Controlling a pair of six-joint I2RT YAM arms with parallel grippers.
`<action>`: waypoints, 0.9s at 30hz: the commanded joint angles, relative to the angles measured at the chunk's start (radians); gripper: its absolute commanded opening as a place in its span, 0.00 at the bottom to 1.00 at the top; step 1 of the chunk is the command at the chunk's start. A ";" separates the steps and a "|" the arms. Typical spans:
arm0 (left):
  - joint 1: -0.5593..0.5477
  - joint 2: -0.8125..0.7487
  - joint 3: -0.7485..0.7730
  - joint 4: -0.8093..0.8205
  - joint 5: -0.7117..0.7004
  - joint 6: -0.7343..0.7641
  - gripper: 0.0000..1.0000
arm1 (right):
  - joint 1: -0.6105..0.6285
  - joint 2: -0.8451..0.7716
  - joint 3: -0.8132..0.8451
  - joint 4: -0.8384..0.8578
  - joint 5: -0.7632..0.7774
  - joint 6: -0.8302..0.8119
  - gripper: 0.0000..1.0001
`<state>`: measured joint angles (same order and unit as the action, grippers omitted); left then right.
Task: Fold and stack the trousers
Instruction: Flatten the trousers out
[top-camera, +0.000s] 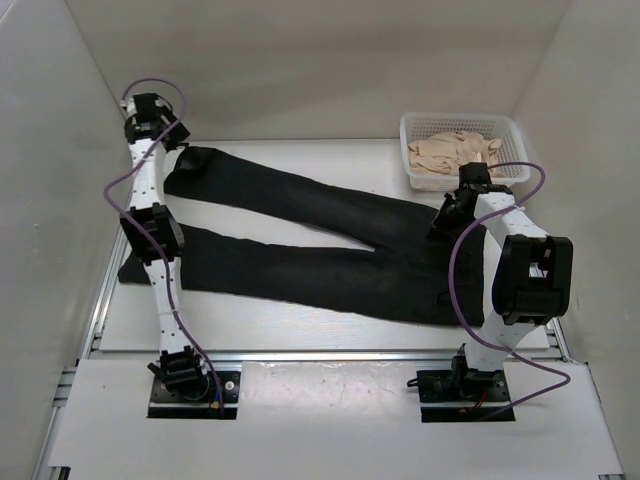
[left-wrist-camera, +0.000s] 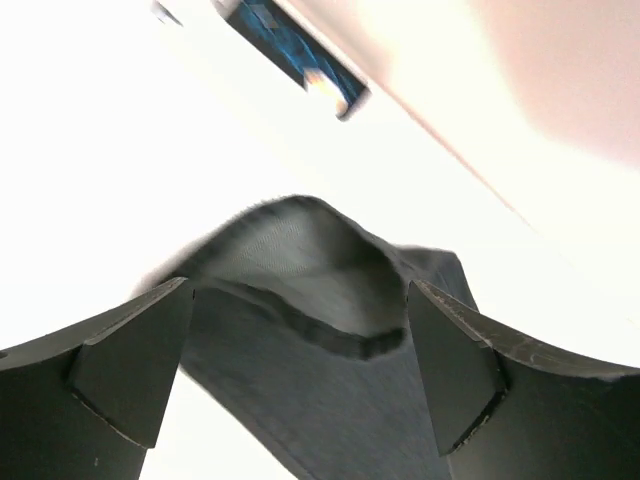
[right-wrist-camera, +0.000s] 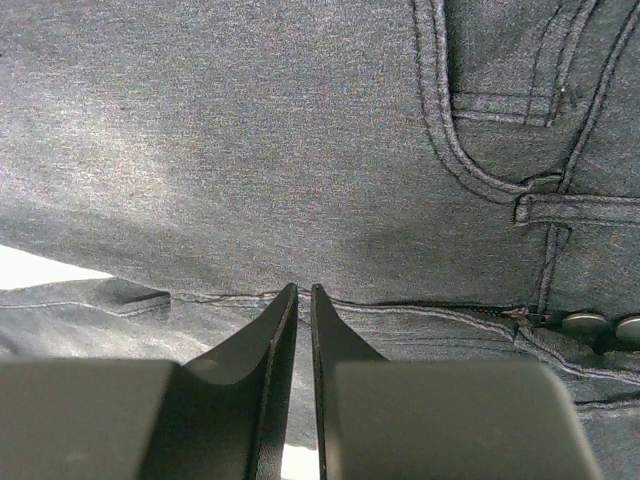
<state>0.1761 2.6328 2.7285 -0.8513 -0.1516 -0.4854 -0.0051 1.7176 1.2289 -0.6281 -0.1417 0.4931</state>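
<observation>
The black trousers (top-camera: 300, 265) lie spread flat on the white table, legs pointing left and waist at the right. My left gripper (top-camera: 182, 146) hangs over the far leg's hem at the back left. Its jaws stand wide open above the raised hem (left-wrist-camera: 300, 270), and neither finger (left-wrist-camera: 130, 370) touches it. My right gripper (top-camera: 447, 215) sits at the waist. In the right wrist view my right gripper (right-wrist-camera: 304, 290) has its fingers almost together, hovering above the fabric at the fly seam (right-wrist-camera: 420, 312), beside a pocket (right-wrist-camera: 500, 140) and buttons (right-wrist-camera: 585, 323).
A white basket (top-camera: 415, 125) holding a beige cloth pile (top-camera: 455, 155) stands at the back right, just behind my right arm. White walls close in the table on the left, back and right. A metal rail (top-camera: 330, 355) runs along the near edge.
</observation>
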 joint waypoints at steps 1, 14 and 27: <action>0.002 -0.181 -0.050 0.038 -0.022 0.030 1.00 | -0.001 -0.010 0.029 -0.009 -0.022 -0.014 0.14; -0.076 -0.363 -0.315 0.006 0.197 0.117 0.10 | -0.001 -0.072 0.000 -0.009 -0.013 -0.014 0.00; -0.121 -0.005 -0.063 -0.061 0.182 0.101 0.10 | -0.001 -0.033 0.040 -0.027 -0.013 -0.014 0.00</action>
<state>0.0380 2.6442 2.5553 -0.9173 0.0418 -0.3683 -0.0051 1.6810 1.2289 -0.6346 -0.1421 0.4896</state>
